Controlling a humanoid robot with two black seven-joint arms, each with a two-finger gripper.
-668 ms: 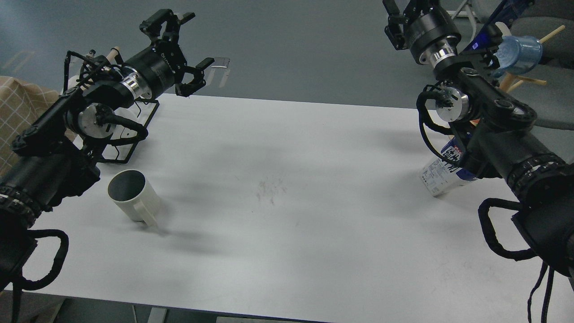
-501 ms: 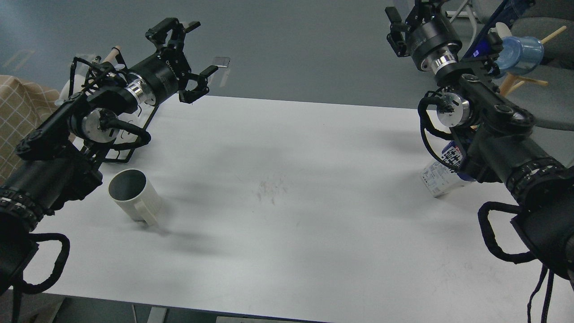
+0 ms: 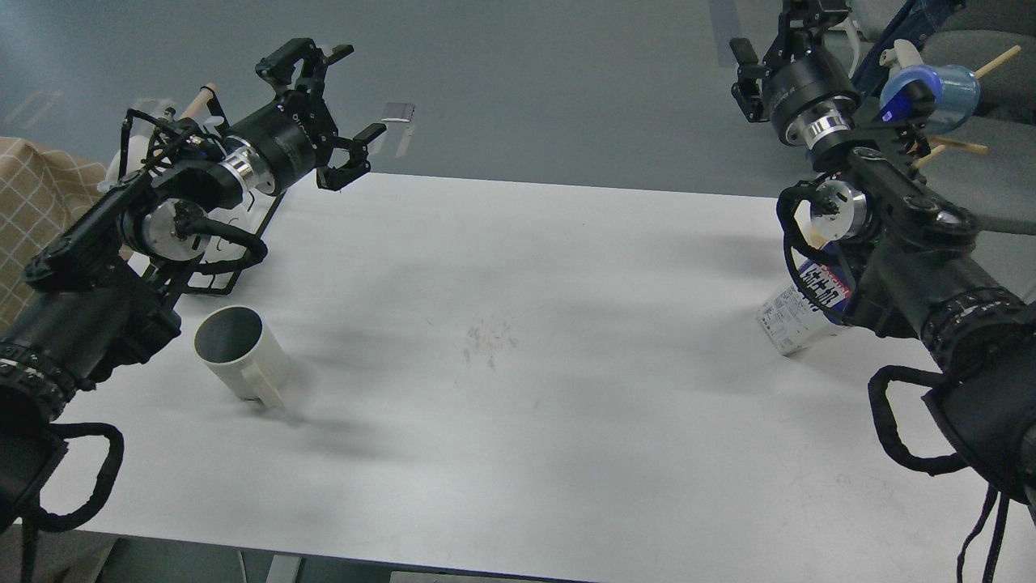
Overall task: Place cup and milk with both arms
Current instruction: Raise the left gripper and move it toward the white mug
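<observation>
The cup [image 3: 241, 357], cream-white with a dark grey inside and its handle toward me, stands on the white table [image 3: 518, 340] at the front left. My left gripper [image 3: 343, 104] is open and empty, up over the table's back edge, well behind and to the right of the cup. The milk [image 3: 796, 312], a blue and white carton, stands at the right edge, mostly hidden behind my right arm; its cap is hidden. My right gripper [image 3: 791, 28] is high at the back right, beyond the milk, and its fingers run off the top of the view.
A black wire rack [image 3: 261, 220] with white cups stands at the back left, under my left arm. A blue cup [image 3: 931, 89] hangs on a wooden peg stand at the far right. A checked cloth [image 3: 28, 190] lies at the left.
</observation>
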